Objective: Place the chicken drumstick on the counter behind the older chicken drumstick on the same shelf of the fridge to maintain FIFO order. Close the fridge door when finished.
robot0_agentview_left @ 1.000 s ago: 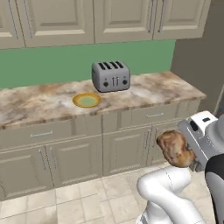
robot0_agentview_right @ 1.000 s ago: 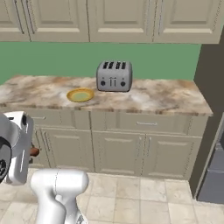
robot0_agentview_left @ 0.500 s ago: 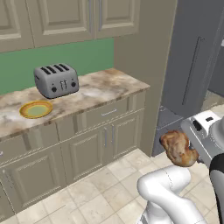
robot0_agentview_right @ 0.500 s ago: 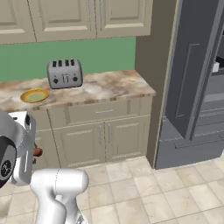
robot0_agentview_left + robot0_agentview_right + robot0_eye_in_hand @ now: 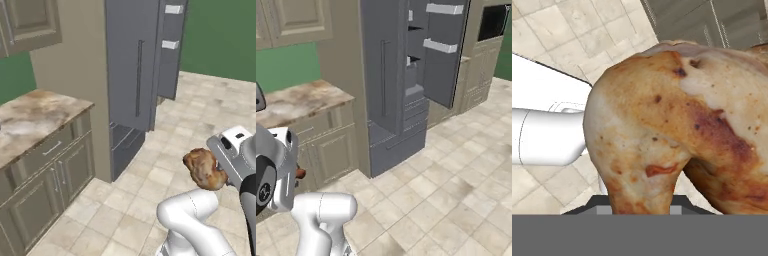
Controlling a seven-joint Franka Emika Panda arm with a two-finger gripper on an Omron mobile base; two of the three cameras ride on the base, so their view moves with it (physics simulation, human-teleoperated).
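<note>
The chicken drumstick, lumpy and golden-brown, hangs over the tiled floor with my gripper shut on it. Up close in the hand view the chicken drumstick hides the fingertips. A reddish end of it pokes out beside my hand in the right base view. The fridge stands ahead, dark grey. Its right fridge door is swung open, white bins on its inner face. The marbled counter lies to the left. The shelf and the older chicken drumstick are hidden inside.
Beige lower cabinets run under the counter up to the fridge's side panel. The fridge's left door is partly open, with a bar handle, and drawer fronts jut out low down. A tall oven cabinet stands beyond. Tiled floor spreads out in front.
The base has turned right, so both views swept from the toaster and plate on the counter to the open fridge. The drumstick stays in the shut gripper.
</note>
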